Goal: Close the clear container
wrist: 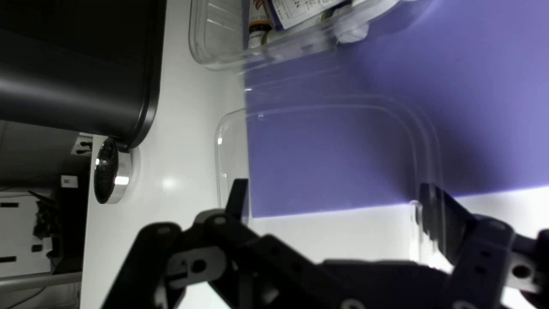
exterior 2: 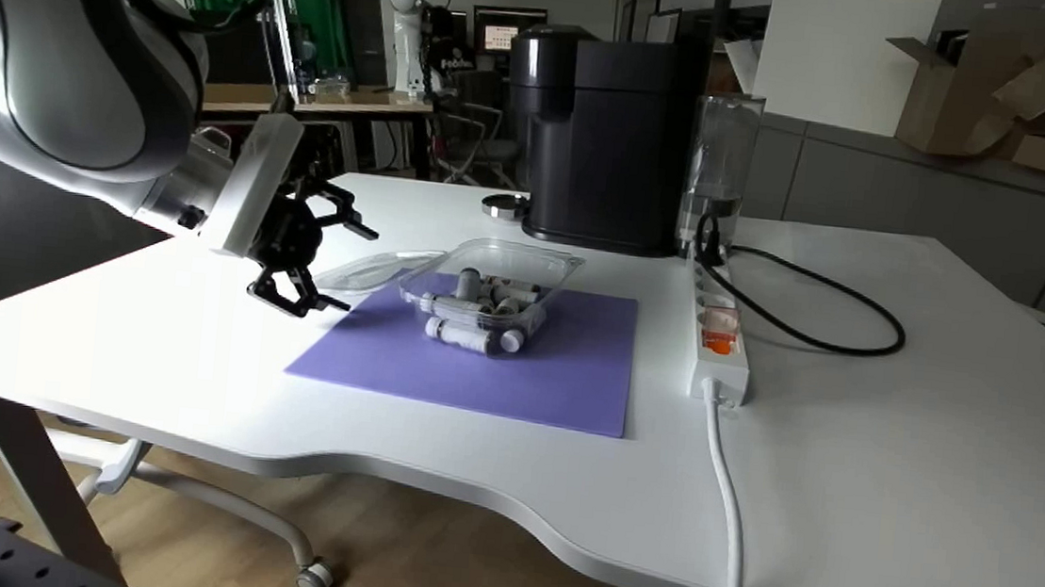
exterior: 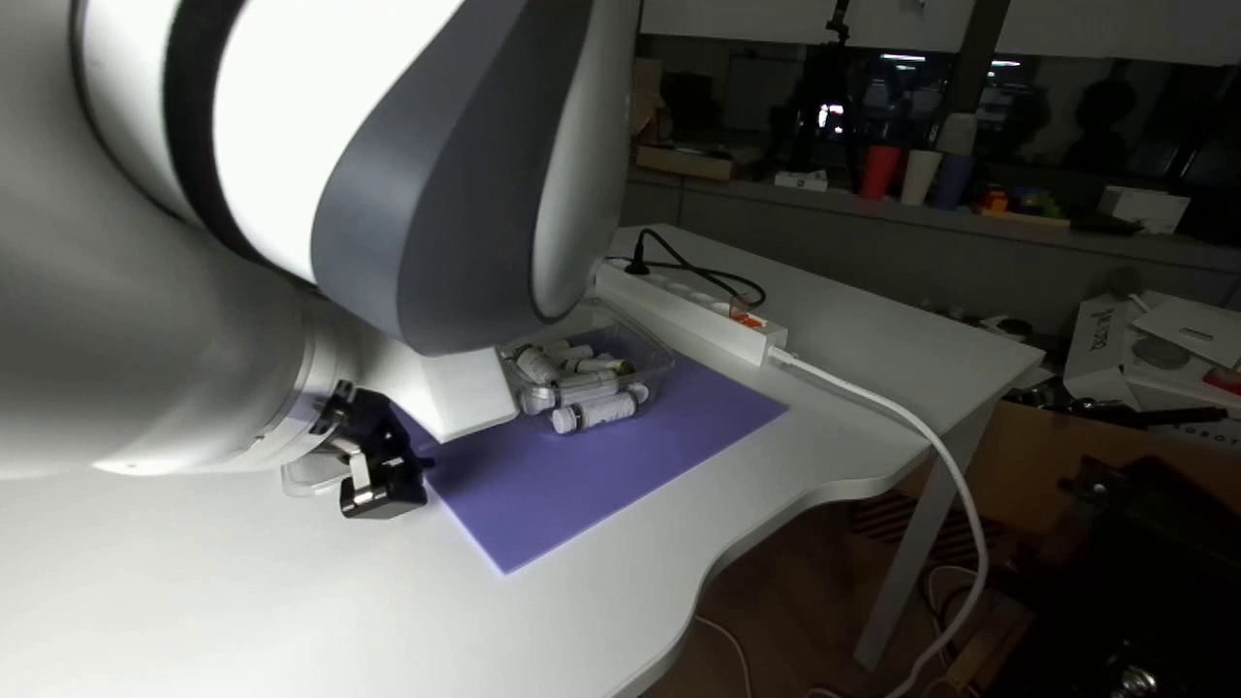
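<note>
In an exterior view, my arm looms over the worktop; the uncovered clear container, holding small bottles, sits mostly on a purple mat. In an exterior view, my claw hangs beside the container, at its lid. In the wrist view, the claw's fingers stand wide apart near the lid's sides; whether they touch it, I cannot tell.

The white table carries a power strip and purple mat.
</note>
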You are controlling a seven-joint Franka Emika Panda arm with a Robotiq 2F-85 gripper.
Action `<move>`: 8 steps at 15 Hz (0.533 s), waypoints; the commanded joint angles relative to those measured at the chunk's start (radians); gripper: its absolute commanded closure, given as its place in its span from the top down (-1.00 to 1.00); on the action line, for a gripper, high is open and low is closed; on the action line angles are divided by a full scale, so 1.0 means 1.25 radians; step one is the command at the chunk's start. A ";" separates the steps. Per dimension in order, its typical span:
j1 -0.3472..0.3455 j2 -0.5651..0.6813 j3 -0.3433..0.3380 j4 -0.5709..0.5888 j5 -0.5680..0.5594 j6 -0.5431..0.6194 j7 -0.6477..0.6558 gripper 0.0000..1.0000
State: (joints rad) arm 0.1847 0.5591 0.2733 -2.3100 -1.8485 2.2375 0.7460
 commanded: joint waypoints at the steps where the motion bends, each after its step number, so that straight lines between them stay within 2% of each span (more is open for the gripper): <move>1: 0.012 0.020 0.007 0.028 -0.013 -0.047 0.097 1.00; 8: 0.023 0.005 0.022 0.027 -0.011 -0.073 0.198 1.00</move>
State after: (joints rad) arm 0.2030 0.5802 0.2958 -2.2759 -1.8481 2.1738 0.9207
